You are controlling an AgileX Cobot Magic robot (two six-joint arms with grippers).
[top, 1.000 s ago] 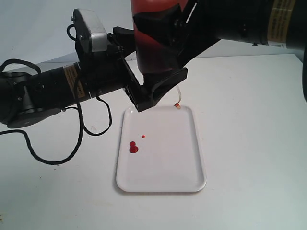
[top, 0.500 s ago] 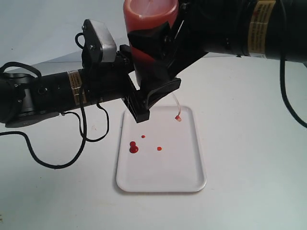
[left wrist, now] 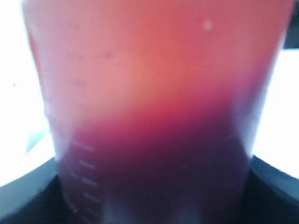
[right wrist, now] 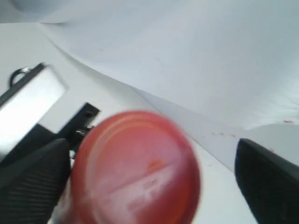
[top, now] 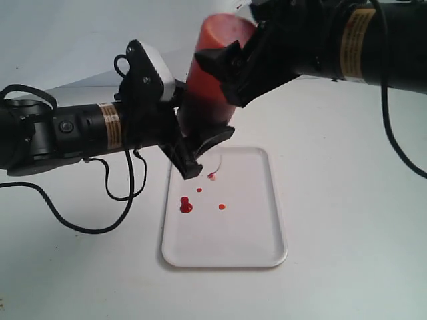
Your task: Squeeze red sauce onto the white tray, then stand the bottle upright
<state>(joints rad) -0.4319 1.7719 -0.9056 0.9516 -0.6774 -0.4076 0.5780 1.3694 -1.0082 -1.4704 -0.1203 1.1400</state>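
Note:
The bottle (top: 215, 50) hangs tilted with its base up and its thin nozzle tip (top: 212, 177) just above the white tray (top: 250, 230). My left gripper (top: 200, 153) is shut on the bottle's lower body, which fills the left wrist view (left wrist: 154, 70). My right gripper (top: 231, 72) stands open round the bottle's base (right wrist: 135, 163); one finger (right wrist: 32, 182) lies against it and the other (right wrist: 271, 182) stands apart. Red sauce lies on the tray as a larger blob (top: 185, 206) and two small drops (top: 199, 190) (top: 221, 207).
The tray lies on a white tabletop (top: 347, 200). A black cable (top: 80, 223) from the left arm loops over the table left of the tray. A white wall (top: 67, 40) stands behind.
A third drop landed on the tray. The bottle has tilted and come down, and its nozzle swung left towards the drops. The right gripper's jaws have opened off the bottle.

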